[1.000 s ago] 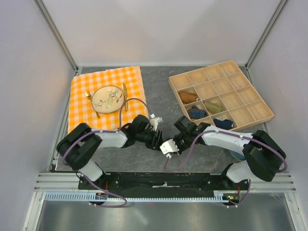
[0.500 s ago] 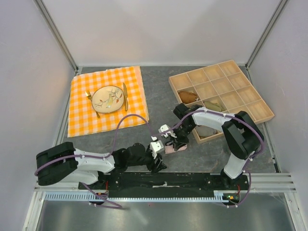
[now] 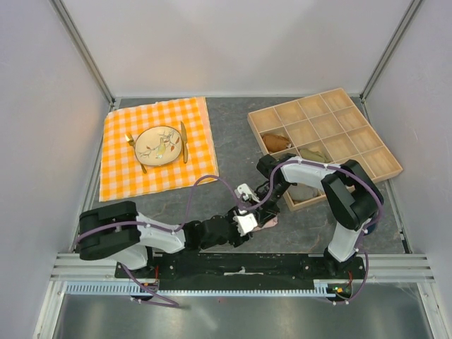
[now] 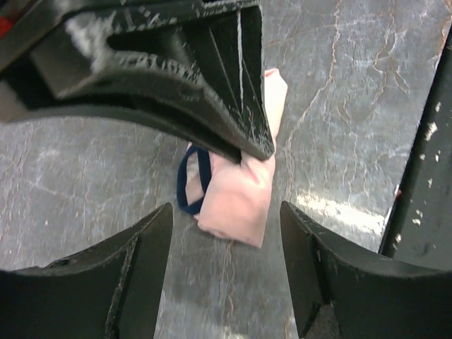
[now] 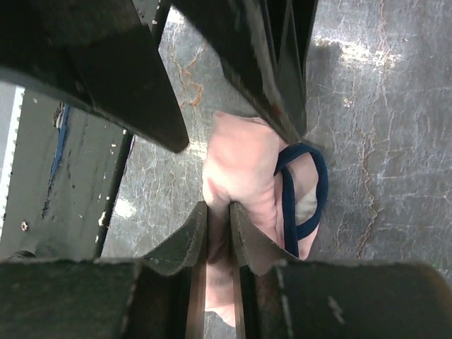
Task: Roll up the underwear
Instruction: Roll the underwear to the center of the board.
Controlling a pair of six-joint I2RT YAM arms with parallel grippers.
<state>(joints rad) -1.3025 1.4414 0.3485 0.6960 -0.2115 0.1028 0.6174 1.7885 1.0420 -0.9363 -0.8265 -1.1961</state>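
A: What does the overhead view give that the wrist views don't?

B: The layout. A wooden tray (image 3: 367,159) sits at the right rear of the grey table (image 3: 233,134). An orange checked cloth (image 3: 120,166) lies at the left with a plate (image 3: 148,141) on it. From up there the underwear (image 3: 268,222) is only a pink scrap on the table near the front edge, where the two grippers meet.

A: And close up?

B: The left wrist view shows it bunched into a pale pink lump, with a loop of navy edging (image 4: 205,173) at one side. The right wrist view shows the grip itself.

A: What's in the tray?

B: A brown roll (image 3: 277,143) in one compartment and an olive roll (image 3: 313,154) in a separate one to its right. The right arm (image 3: 353,194) covers the nearer compartments.

A: The grippers?

B: The right gripper (image 5: 217,212) has its fingers pressed together on a fold of the pink fabric. The left gripper (image 4: 224,212) is spread wide, and the lump lies in the gap between its fingers, not clamped.
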